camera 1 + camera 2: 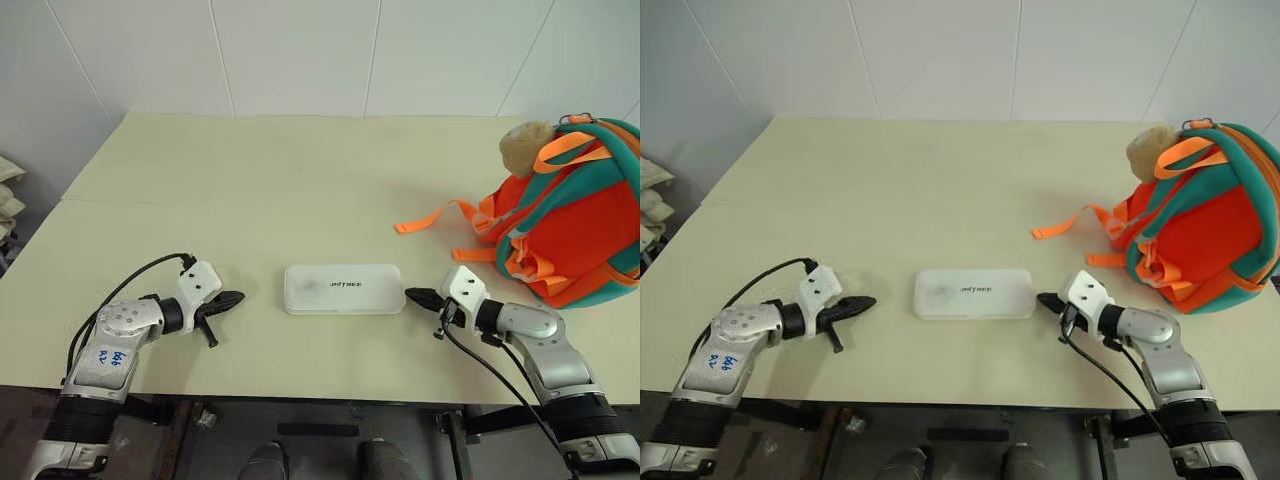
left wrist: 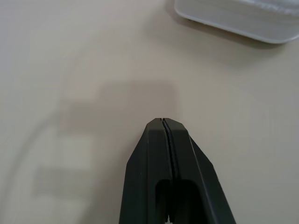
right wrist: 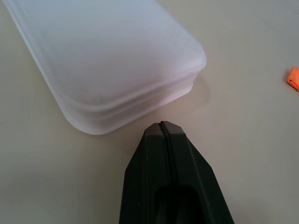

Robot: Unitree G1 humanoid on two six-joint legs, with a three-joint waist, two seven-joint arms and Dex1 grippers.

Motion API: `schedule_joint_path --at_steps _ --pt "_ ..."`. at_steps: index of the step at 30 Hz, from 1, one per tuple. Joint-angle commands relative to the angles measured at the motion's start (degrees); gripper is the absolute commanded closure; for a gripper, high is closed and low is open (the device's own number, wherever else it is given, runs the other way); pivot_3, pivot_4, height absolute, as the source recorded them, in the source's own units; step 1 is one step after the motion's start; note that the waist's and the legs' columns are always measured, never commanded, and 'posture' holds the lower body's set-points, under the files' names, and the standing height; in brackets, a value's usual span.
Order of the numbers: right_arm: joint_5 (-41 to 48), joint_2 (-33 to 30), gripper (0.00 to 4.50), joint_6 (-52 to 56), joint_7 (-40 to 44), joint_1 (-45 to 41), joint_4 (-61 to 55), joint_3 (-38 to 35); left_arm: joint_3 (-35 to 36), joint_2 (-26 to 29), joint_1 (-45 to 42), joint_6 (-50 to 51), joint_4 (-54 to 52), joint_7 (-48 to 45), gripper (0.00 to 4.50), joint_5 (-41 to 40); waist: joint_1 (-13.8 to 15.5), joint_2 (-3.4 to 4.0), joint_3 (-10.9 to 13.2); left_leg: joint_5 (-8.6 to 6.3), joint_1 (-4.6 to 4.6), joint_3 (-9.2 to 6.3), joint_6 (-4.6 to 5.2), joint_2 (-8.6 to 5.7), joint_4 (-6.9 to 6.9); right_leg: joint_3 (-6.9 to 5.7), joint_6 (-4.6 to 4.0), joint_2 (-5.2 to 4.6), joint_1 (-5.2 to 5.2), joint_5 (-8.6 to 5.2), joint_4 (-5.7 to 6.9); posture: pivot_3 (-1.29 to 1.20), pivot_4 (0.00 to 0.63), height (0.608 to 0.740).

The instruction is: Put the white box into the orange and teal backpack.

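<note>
The white box [image 1: 344, 289] lies flat on the cream table [image 1: 280, 190], near the front edge, with small dark lettering on top. My left gripper [image 1: 238, 298] is shut and empty, a short way to the left of the box. My right gripper [image 1: 412, 295] is shut too, its tip just off the box's right end; the right wrist view shows a thin gap between its fingertips [image 3: 162, 127] and the box corner [image 3: 140, 88]. The orange and teal backpack [image 1: 570, 215] stands at the table's right, a tan plush charm [image 1: 526, 147] at its top.
Loose orange webbing straps [image 1: 432, 220] trail from the backpack across the table toward the middle. A white tiled wall [image 1: 320, 55] backs the table. A black cable [image 1: 130, 280] loops off my left wrist, another [image 1: 490, 370] off my right.
</note>
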Motion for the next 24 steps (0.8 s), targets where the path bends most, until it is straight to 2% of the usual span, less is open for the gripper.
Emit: schedule_joint_path --at_steps 1,2,8,13,15,20,24 --pt "1.78 -2.73 3.93 0.53 1.86 -0.28 -1.33 -2.42 2.73 -1.1 -2.6 8.56 -0.66 -1.9 4.1 -7.22 0.0 0.01 0.0 0.0 -0.01 0.0 0.0 -0.01 0.0 0.0 0.0 -0.01 0.0 0.0 0.0 0.0 0.15 0.74" --pt "2.07 -3.3 3.64 0.92 2.54 -0.35 -1.59 -2.34 2.89 -1.35 -3.4 10.44 -0.28 -2.26 3.92 -8.46 0.0 0.01 0.0 0.0 -0.01 0.0 0.0 0.0 0.0 0.0 0.0 0.0 0.0 0.0 -0.01 0.0 0.15 0.74" --pt "2.44 -7.07 1.65 3.75 5.21 -1.15 -3.29 -2.11 0.8 -0.75 -6.49 20.59 1.44 -7.53 2.12 -13.66 -0.3 0.01 0.0 0.0 0.0 0.01 0.0 0.01 -0.01 0.0 0.01 0.02 -0.01 0.0 0.0 0.0 0.15 0.74" --pt "4.7 -8.13 0.0 7.1 8.76 -2.48 -5.08 -1.54 -1.73 -1.48 -9.67 24.68 6.92 -9.14 0.58 -13.89 -0.14 0.01 0.0 0.0 0.01 0.01 0.0 0.04 -0.01 -0.01 0.0 0.05 -0.02 0.0 0.01 0.0 0.15 0.74" --pt "5.3 -7.64 0.0 8.47 9.04 -3.07 -6.19 -1.39 -0.89 -3.63 -11.22 26.49 9.78 -7.77 0.03 -14.94 -0.03 0.01 0.0 0.0 0.03 0.02 0.0 0.01 0.02 0.0 0.01 0.03 0.03 0.0 0.01 0.0 0.15 0.74" --pt "4.59 -6.91 0.0 10.08 10.1 -4.86 -6.82 0.83 -0.93 -7.35 -15.71 30.88 15.83 -5.16 0.03 -15.47 0.46 0.01 0.0 0.0 0.15 -0.06 0.0 -0.04 0.21 -0.05 0.06 0.0 0.32 0.03 -0.05 0.0 0.15 0.74" --pt "4.19 -6.93 0.0 11.23 11.85 -6.03 -6.63 3.13 -2.03 -8.83 -19.06 39.64 17.76 -7.61 0.03 -18.41 0.6 0.01 0.0 0.04 0.12 -0.05 0.05 -0.09 0.41 -0.04 0.16 -0.01 0.4 0.1 -0.13 0.0 0.15 0.74"
